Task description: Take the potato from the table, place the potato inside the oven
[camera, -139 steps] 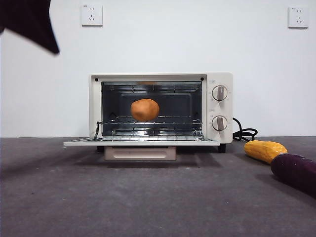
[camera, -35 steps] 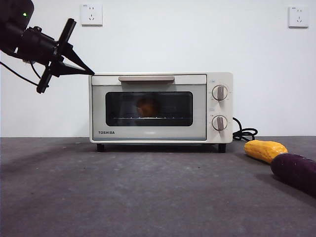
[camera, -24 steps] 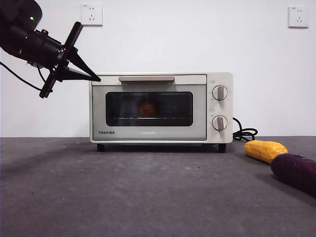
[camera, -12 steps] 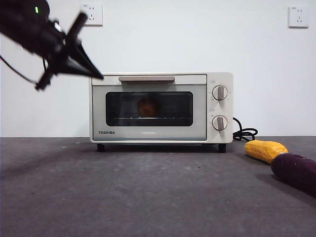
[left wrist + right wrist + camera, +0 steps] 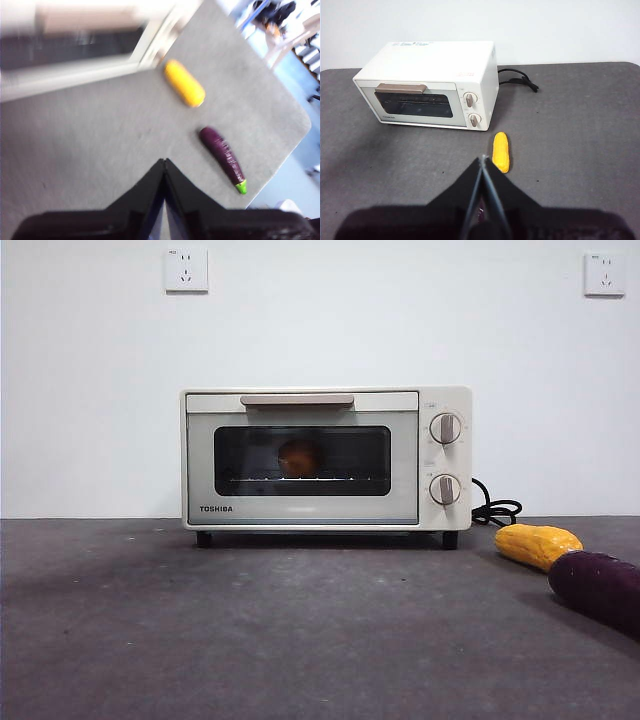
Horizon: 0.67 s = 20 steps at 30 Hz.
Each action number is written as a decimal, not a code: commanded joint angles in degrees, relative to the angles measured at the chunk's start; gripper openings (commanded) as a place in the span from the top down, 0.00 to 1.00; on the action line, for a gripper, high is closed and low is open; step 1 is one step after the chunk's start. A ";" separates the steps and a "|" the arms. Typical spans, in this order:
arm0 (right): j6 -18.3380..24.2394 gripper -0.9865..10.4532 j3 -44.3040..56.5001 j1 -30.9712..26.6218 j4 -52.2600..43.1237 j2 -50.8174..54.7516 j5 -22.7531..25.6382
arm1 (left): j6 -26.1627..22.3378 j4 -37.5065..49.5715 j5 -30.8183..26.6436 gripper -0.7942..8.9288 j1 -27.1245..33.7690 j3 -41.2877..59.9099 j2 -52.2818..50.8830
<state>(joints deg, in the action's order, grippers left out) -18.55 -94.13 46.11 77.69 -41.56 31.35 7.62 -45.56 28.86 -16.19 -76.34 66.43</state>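
The cream-white oven (image 5: 325,458) stands on the dark grey table (image 5: 250,630) with its glass door closed. Behind the dark glass the orange-brown potato (image 5: 298,457) rests on the rack. The oven (image 5: 430,85) also shows from above in the right wrist view, and blurred (image 5: 80,45) in the left wrist view. My left gripper (image 5: 164,162) is shut and empty, high over the table. My right gripper (image 5: 483,159) is shut and empty too, held back from the oven. Neither arm appears in the front view.
An elongated yellow vegetable (image 5: 537,544) and a dark purple oblong one (image 5: 598,588) lie to the right of the oven. A black cord (image 5: 495,510) trails from the oven's right side. The table's edge (image 5: 295,145) runs near the purple vegetable (image 5: 223,155).
The oven door, open earlier with the potato on the rack, is now closed. The arm at the upper left rose and left the front view.
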 commanded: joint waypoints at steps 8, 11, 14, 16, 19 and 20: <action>-0.52 0.91 0.44 0.07 1.18 0.07 0.20 | -1.79 -1.92 -3.39 0.92 -4.74 0.04 -16.61; -0.52 0.91 0.44 0.07 1.16 0.07 0.20 | -1.79 -1.92 -3.39 0.92 -4.76 0.04 -17.46; -0.52 0.91 0.44 0.07 1.16 0.07 0.20 | -1.79 -1.95 -3.39 0.92 -4.76 0.04 -17.25; -0.52 0.91 0.44 0.07 1.18 0.07 0.22 | -1.79 -1.95 -3.39 0.92 -4.76 0.04 -16.52; -0.52 0.91 0.44 0.07 1.18 0.07 0.20 | -1.79 -1.92 -3.41 0.92 -4.76 0.04 -14.95; -0.52 0.91 0.44 0.07 1.16 0.07 0.22 | -1.79 -1.92 -3.41 0.92 -4.76 0.04 -14.38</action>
<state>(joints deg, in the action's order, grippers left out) -18.65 -94.11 46.11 77.69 -41.56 31.48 6.57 -47.72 25.58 -20.82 -76.36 51.72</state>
